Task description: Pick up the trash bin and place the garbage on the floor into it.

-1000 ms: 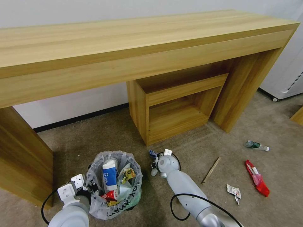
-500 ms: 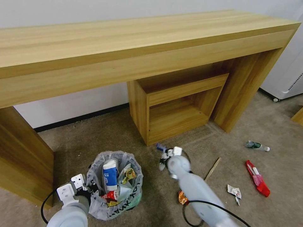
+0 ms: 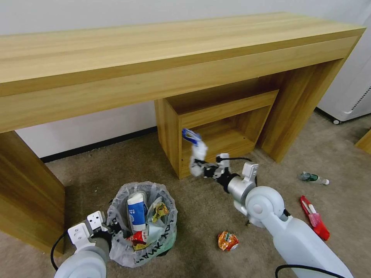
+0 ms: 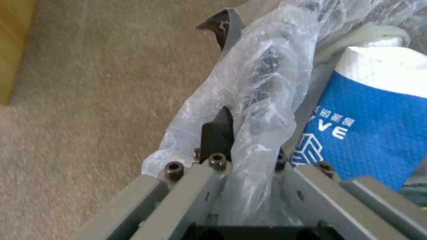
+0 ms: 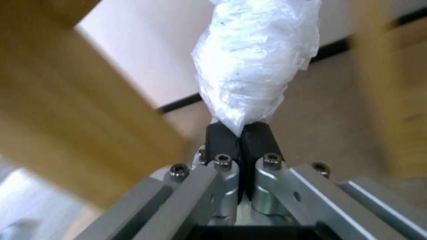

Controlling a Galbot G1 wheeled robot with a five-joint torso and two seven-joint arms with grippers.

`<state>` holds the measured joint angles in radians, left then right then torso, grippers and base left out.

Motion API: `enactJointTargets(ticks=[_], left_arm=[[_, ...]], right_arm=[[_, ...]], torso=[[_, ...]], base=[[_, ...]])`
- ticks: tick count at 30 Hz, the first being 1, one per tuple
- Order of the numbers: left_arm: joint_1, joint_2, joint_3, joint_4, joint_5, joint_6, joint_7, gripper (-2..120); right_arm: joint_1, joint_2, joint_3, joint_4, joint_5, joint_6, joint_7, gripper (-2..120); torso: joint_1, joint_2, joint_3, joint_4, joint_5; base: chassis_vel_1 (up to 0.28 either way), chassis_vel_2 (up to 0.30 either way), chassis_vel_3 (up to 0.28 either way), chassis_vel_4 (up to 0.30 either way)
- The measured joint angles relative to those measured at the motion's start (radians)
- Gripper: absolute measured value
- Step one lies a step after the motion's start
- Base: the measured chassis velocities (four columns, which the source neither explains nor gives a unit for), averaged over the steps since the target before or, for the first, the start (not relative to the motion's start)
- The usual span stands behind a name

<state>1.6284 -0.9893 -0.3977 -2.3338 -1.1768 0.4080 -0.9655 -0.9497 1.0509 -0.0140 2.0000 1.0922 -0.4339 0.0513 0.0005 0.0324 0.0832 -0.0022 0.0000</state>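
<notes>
Trash bin (image 3: 142, 227): near left on the floor (image 3: 96, 173), black, lined with a clear bag, already loaded with a blue-white carton (image 3: 136, 210) and wrappers. Left pincer (image 3: 105, 231) is clamped on the bin's bagged rim (image 4: 262, 100), one pad outside and one inside, likely to steady the bin and keep its mouth up for drops.

Plastic wad (image 3: 198, 159): white, crumpled, with a blue scrap at its top, held in the air before the low wooden cubby (image 3: 216, 127) under the counter (image 3: 154, 46). Right pincer (image 3: 206, 170) is closed on the wad's lower end (image 5: 256, 60), pads pinched tight, apparently carrying it clear of the carpet toward the bin.

Orange wrapper (image 3: 228, 241): crumpled, on the floor near centre.

Red wrapper (image 3: 315, 218): on the floor, near right.

Green-labelled bottle (image 3: 313, 178): lying flat, far right, awaiting collection.
</notes>
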Motion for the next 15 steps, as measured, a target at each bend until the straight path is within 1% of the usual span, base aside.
enactJointTargets(ticks=[1, 3, 4, 6, 7, 9, 15], left_arm=[[0.001, -0.001, -0.004, -0.004, -0.01, 0.002, -0.003, 1], [0.001, -0.001, -0.004, -0.004, -0.01, 0.002, -0.003, 1], [0.003, -0.001, -0.012, -0.014, -0.033, 0.008, -0.012, 1], [0.003, 0.002, -0.019, -0.022, -0.05, 0.009, -0.018, 1], [0.003, 0.002, -0.019, -0.022, -0.05, 0.009, -0.018, 1], [0.004, 0.005, -0.026, -0.025, -0.06, 0.009, -0.025, 1], [0.004, 0.001, -0.03, -0.024, -0.06, 0.009, -0.028, 1]], right_arm=[[0.006, 0.005, -0.029, 0.006, 0.019, -0.016, 0.008, 0], [0.006, 0.005, -0.029, 0.006, 0.019, -0.016, 0.008, 0], [0.017, 0.014, -0.092, 0.014, 0.042, -0.037, 0.022, 0], [0.026, 0.023, -0.148, 0.024, 0.068, -0.061, 0.055, 0], [0.026, 0.023, -0.148, 0.024, 0.068, -0.061, 0.055, 0], [0.032, 0.035, -0.199, 0.027, 0.096, -0.084, 0.093, 0], [0.036, 0.039, -0.259, 0.026, 0.11, -0.099, 0.113, 0]], torso=[[0.0, 0.0, 0.0, -0.0001, 0.0001], [0.0, 0.0, 0.0, -0.0001, 0.0001], [0.0, 0.0, 0.0, 0.0001, 0.0], [0.0, 0.0, 0.0, 0.0, -0.0002], [0.0, 0.0, 0.0, 0.0, -0.0002], [0.0, 0.0, 0.0, -0.0001, -0.0001], [0.0, 0.0, 0.0, -0.0001, -0.0002]], base=[[0.0, 0.0, 0.0, 0.0], [0.0, 0.0, 0.0, 0.0], [0.0, 0.0, 0.0, 0.0], [0.0, 0.0, 0.0, 0.0], [0.0, 0.0, 0.0, 0.0], [0.0, 0.0, 0.0, 0.0], [0.0, 0.0, 0.0, 0.0]])
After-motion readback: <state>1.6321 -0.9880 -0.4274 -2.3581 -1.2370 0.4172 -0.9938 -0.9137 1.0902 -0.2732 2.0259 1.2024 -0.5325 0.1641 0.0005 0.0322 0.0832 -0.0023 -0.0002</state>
